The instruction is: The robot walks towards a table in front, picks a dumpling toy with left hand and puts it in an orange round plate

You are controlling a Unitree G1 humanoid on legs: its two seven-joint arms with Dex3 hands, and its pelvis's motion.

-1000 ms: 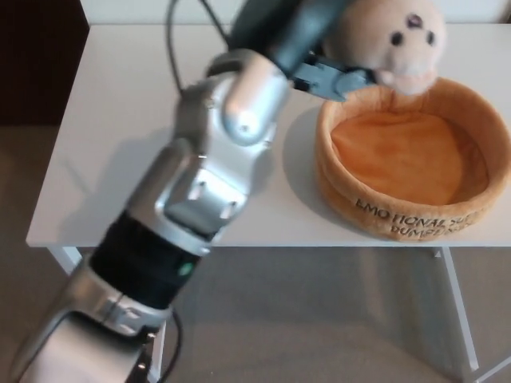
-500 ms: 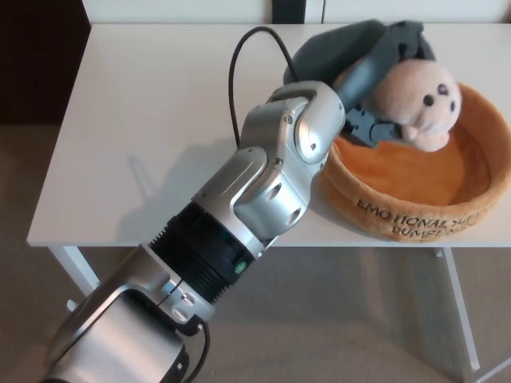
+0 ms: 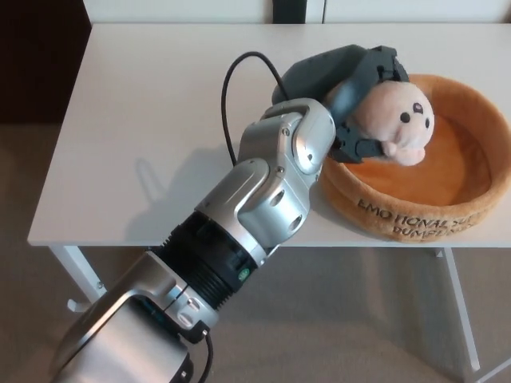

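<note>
My left hand (image 3: 351, 92) is shut on the dumpling toy (image 3: 397, 118), a pale beige plush with small dark eyes. Its dark fingers wrap over the toy's top and under its left side. The toy hangs low over the left half of the orange round plate (image 3: 455, 199), a soft plush bowl with black lettering on its front wall; I cannot tell whether the toy touches the plate's floor. My silver left forearm (image 3: 263, 191) crosses the table from the lower left. My right hand does not show.
The white table (image 3: 136, 120) carries the plate near its right front corner. Its front edge runs just below the plate, with thin white legs and beige carpet beneath. A black cable loops up from my wrist.
My left hand has carried the toy from above the plate's far rim down into the plate, then a little to the left, and the forearm has dropped lower across the table.
</note>
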